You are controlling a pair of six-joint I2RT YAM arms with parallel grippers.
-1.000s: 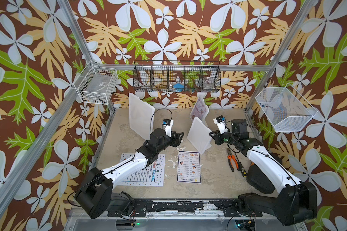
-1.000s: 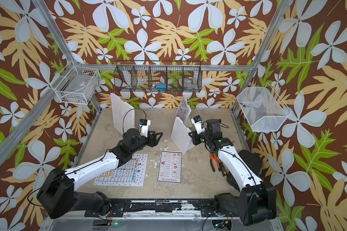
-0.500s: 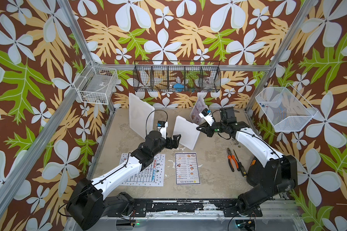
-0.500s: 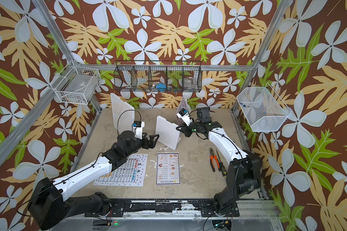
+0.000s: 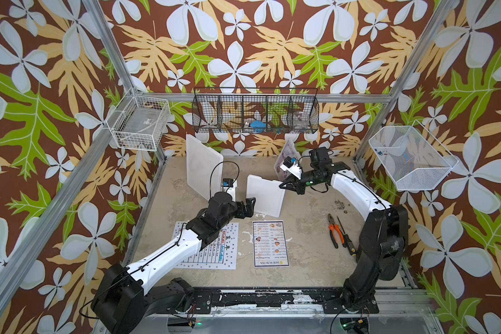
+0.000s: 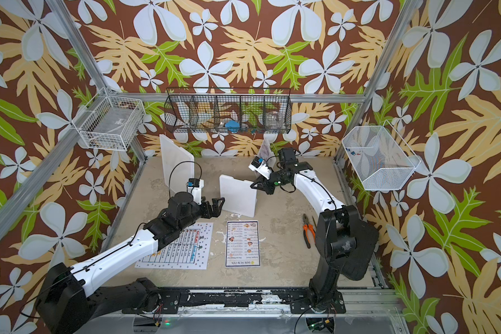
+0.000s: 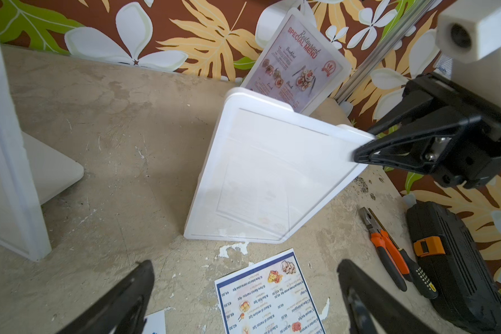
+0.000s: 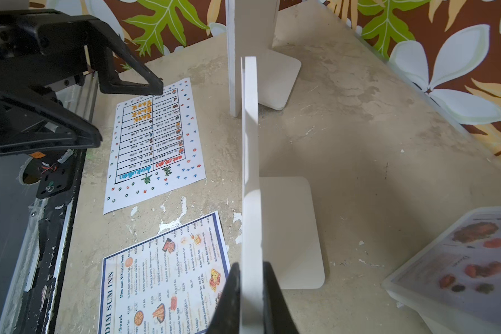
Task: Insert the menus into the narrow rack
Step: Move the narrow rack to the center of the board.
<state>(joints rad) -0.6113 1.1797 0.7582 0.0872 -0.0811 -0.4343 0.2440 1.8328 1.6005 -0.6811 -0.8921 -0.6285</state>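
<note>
Menu (image 5: 269, 243) flat near gaping L hand (image 5: 250, 206), prob apart

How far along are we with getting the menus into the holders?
One done: the SPECIAL MENU sits in the back holder. In hand: the right gripper is shut on the middle holder at its top corner; the left gripper is open, empty. Left: the DIM SUM INN menu and dotted-border menu lie flat on the table.
</note>
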